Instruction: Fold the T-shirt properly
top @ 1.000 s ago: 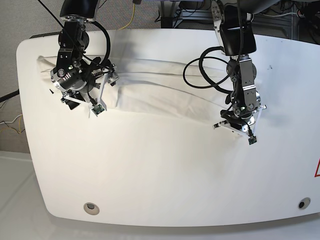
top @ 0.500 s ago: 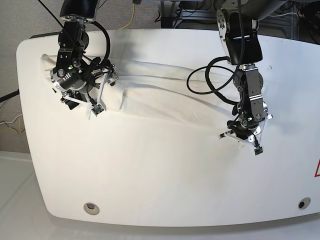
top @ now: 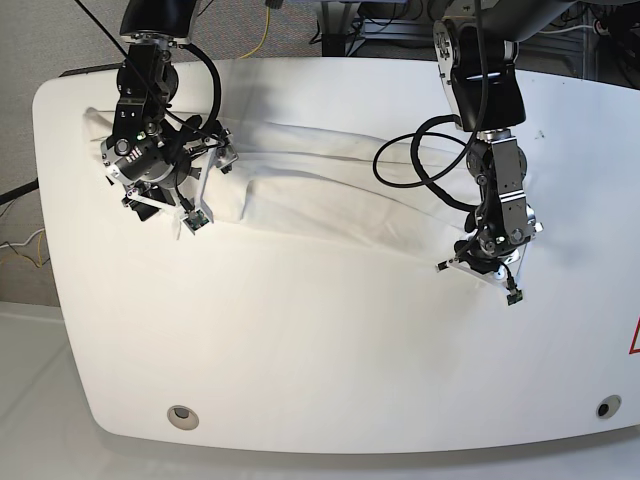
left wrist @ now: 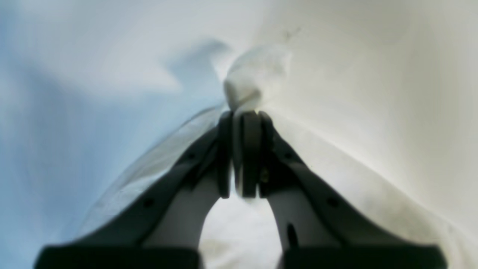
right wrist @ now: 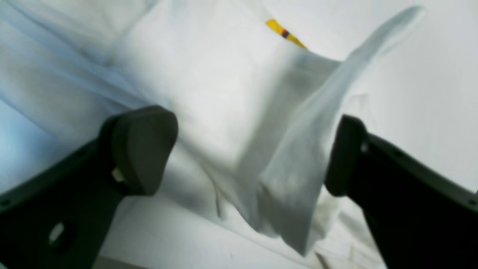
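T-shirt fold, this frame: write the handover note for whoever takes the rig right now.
Left gripper: shut, pinching a bunched bit of the T-shirt at its end nearest the table's right side in the base view.
Right gripper: open, jaws either side of a loose hanging flap at the shirt's other end, not gripping.
Shirt: a long wrinkled band stretched between the arms across the table's far half; only a scrap of yellow print shows.
Done: no neat fold visible.
Left: probably close the right gripper on its flap, then fold.
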